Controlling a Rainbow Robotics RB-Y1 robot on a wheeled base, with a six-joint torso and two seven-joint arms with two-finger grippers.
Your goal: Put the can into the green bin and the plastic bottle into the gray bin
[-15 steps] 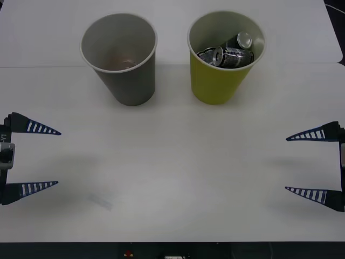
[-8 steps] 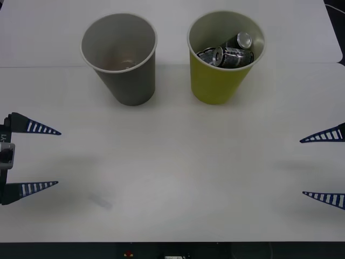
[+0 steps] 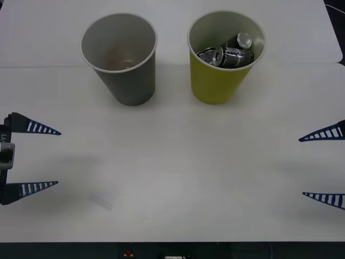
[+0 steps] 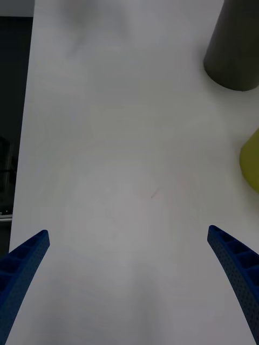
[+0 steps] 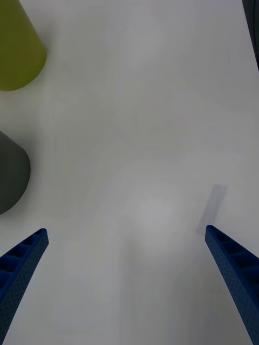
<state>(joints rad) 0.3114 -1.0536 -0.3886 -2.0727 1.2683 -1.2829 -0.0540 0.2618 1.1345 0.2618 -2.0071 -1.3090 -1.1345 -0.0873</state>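
Front view: green bin [image 3: 218,81] stands at the far side of the tabletop [image 3: 178,162], right of centre, w/ gray bin [image 3: 126,75] just beside it on the left. Cans [image 3: 226,54] lie tilted inside the green bin, dark bodies, silver tops up toward the rim; looks like two, can't be sure. Gray bin's inside is hard to read; something faint at the bottom, no bottle I can make out. No bottle on the tabletop either.

Left end effector [image 3: 32,157] sits low at the left edge, fingers wide apart, holding nothing. Right end effector [image 3: 322,164] at the right edge, also spread & empty. Both bins are ahead of and inward from each; left arm is nearer the gray bin, right arm nearer the green one. Well apart in both cases.

Can step reads as done, judging by the contents. Bottle step: can't tell.

Surface is plain white, flat, w/ a faint clear scrap [image 3: 101,200] near the left end effector. Dark floor shows past the tabletop edge in the wrist views.
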